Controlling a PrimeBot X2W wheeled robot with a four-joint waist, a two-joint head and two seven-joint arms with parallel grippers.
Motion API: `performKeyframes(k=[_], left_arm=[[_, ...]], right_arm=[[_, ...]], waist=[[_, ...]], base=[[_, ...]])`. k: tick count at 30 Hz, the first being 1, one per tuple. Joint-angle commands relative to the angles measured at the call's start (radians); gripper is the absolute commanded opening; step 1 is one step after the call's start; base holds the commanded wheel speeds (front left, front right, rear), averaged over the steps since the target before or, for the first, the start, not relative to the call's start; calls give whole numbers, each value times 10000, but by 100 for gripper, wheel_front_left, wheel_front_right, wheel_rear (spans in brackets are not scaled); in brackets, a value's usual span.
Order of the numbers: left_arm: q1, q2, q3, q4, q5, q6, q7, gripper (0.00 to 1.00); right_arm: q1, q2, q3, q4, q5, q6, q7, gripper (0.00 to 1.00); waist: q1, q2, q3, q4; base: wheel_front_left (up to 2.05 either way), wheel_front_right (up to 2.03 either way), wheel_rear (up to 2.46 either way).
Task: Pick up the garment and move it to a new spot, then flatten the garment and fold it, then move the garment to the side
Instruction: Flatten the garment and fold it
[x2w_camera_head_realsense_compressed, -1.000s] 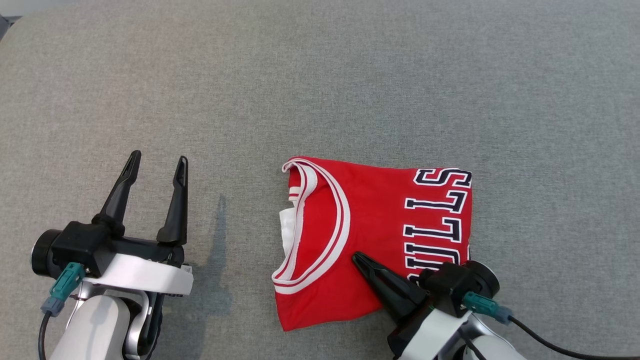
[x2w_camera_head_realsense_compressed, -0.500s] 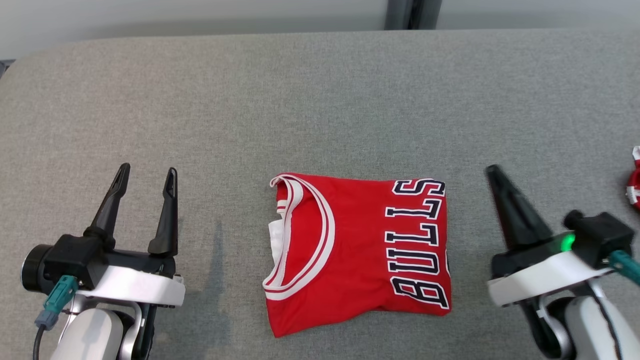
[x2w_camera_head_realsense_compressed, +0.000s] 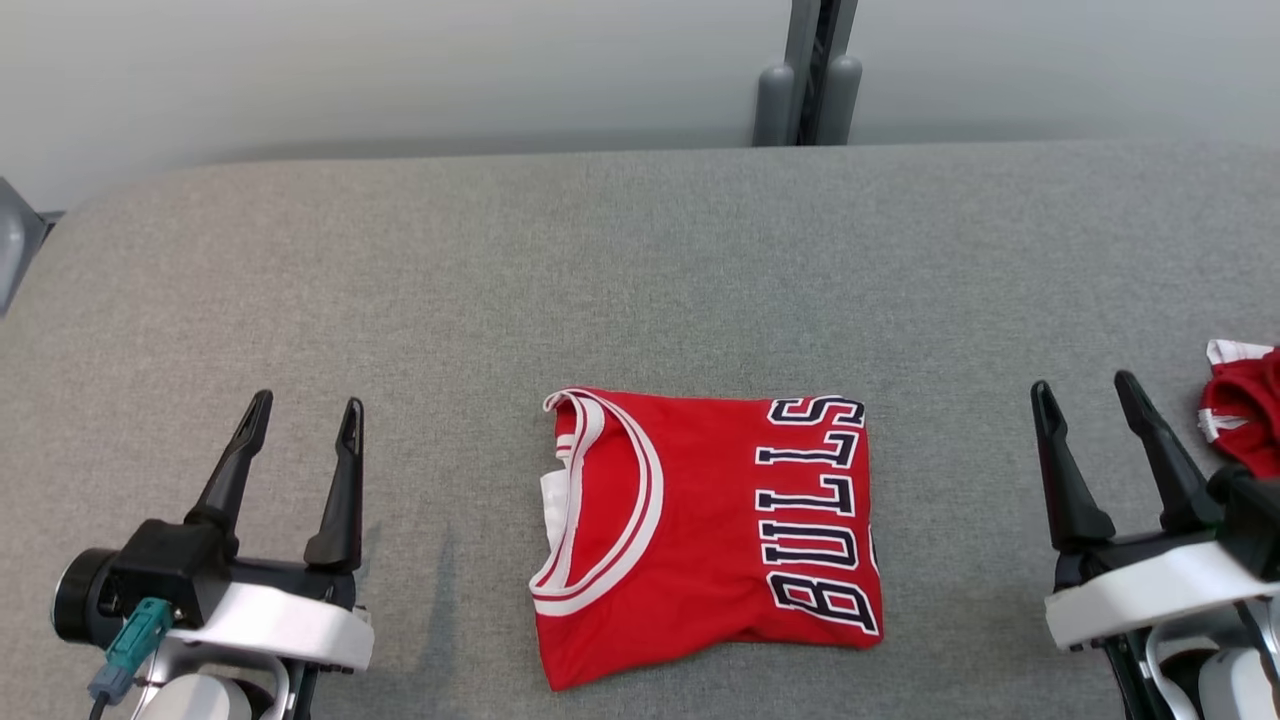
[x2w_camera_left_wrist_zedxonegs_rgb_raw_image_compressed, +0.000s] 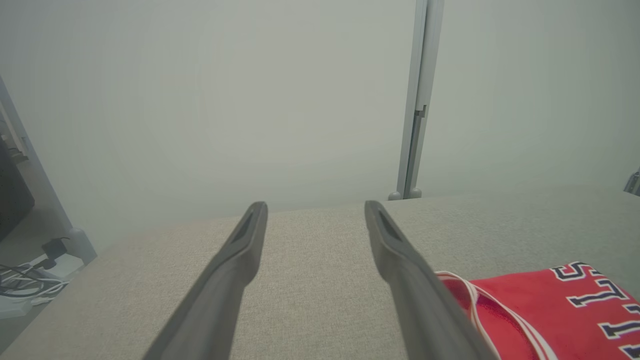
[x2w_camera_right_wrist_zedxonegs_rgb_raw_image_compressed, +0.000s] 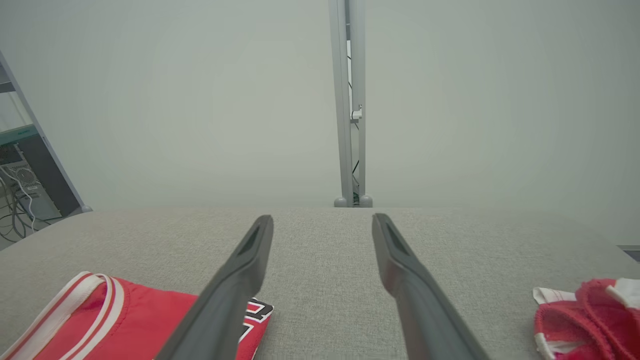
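Red jersey (x2w_camera_head_realsense_compressed: 700, 530) — thin slick knit, light, limp. Folded to rough rectangle, lies flat mid grey woven tabletop (x2w_camera_head_realsense_compressed: 640, 250), toward near edge. White-striped ribbed collar (x2w_camera_head_realsense_compressed: 655, 490) at left, navy lettering (x2w_camera_head_realsense_compressed: 815, 530) at right. Likely best hold: pinch near folded edge through all layers at both sides, else layers slide apart. Left gripper (x2w_camera_head_realsense_compressed: 307, 401), right gripper (x2w_camera_head_realsense_compressed: 1082, 383) — fingers spread wide, empty, flanking jersey, clear of it. Crumpled red cloth (x2w_camera_head_realsense_compressed: 1245, 410) at right edge.

Open padded surface (x2w_camera_head_realsense_compressed: 640, 260) rings the jersey (x2w_camera_head_realsense_compressed: 700, 530) (crumpled garment (x2w_camera_head_realsense_compressed: 1245, 405) far right).
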Motion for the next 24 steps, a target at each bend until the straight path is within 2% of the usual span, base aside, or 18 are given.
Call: performKeyframes(k=[1,12,24], left_arm=[[130,76,10,-19,-63,44,17,100],[742,161,-130,-81,-100,207,232,100],[1080,263,-121,-259,-181,403,402,100]], right_arm=[[197,-11,-69,-76,-54,0,68,100],[1318,113,-403,-588,-307,0,575,100],[2046,244,-713,-1285,-544,0,1048,100]], waist=[[0,0,-224,-25],[0,0,-1032,-78],[0,0,-1431,-162]], base=[[0,0,0],[0,0,0],[0,0,0]])
